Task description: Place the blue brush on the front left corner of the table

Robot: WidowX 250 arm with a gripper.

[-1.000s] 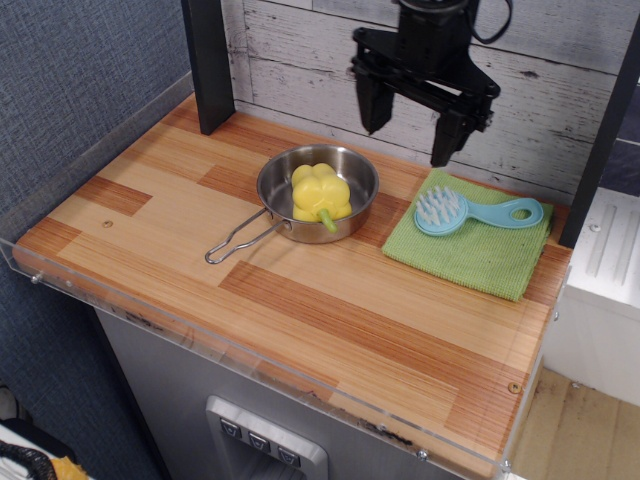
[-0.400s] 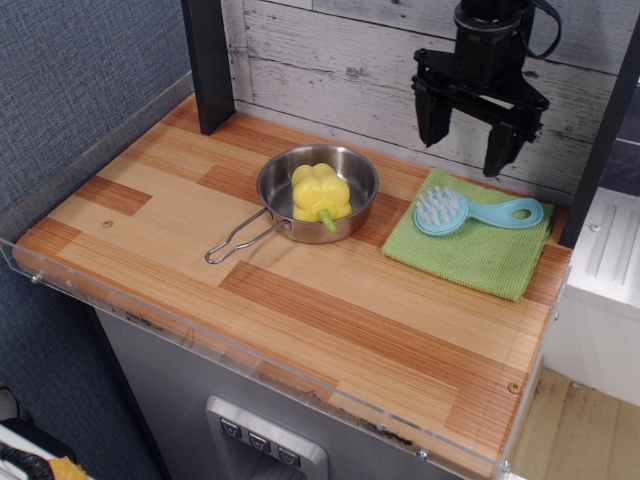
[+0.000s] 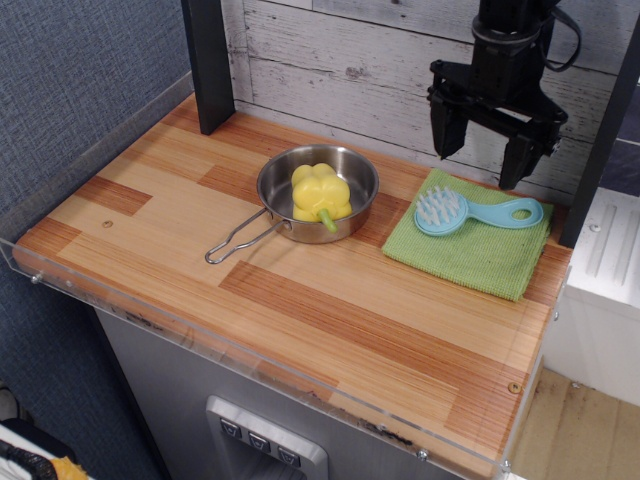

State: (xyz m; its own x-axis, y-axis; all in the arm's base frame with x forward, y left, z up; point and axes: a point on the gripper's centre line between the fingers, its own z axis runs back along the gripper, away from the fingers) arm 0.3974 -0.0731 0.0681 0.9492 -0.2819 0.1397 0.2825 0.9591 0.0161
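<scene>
Gripper (image 3: 482, 158) has slid right along the far wall, now hovering just behind the blue brush (image 3: 474, 211). On the tabletop (image 3: 330, 320), left to right: pan (image 3: 318, 190), then brush on green cloth (image 3: 470, 250), handle pointing right. Fingers spread wide, empty.

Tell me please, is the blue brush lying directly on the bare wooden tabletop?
No, the blue brush rests on the green cloth, not on the table wood.
</scene>
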